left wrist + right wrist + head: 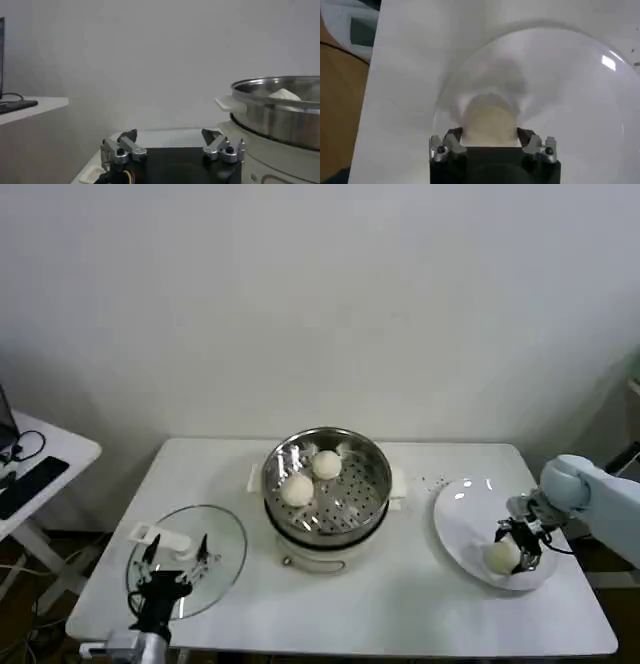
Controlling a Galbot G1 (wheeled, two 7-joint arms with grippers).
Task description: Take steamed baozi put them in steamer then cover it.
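Hovering low at the table's near left corner, my left gripper [172,572] hangs with fingers spread over the glass lid [225,546]. At centre the steamer [372,469] holds two baozi [297,489]. On my right, my right gripper [518,550] pinches a third baozi [489,121] lying on the white plate [462,509].

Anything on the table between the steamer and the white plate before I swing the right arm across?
Bare tabletop separates the steamer from the plate in the head view.
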